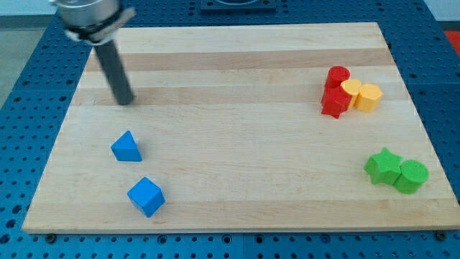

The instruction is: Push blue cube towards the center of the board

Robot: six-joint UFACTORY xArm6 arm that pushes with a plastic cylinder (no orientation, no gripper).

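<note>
The blue cube (146, 196) lies near the view's bottom left of the wooden board (237, 129). A blue triangular block (126, 147) sits just above it, slightly to the left. My tip (126, 101) rests on the board in the upper left, above the blue triangular block and well above the blue cube, touching neither.
At the view's right a red cylinder (338, 75) and a red star block (334, 101) touch two yellow blocks (351, 91) (369, 97). Lower right, a green star block (383, 166) touches a green cylinder (412, 176).
</note>
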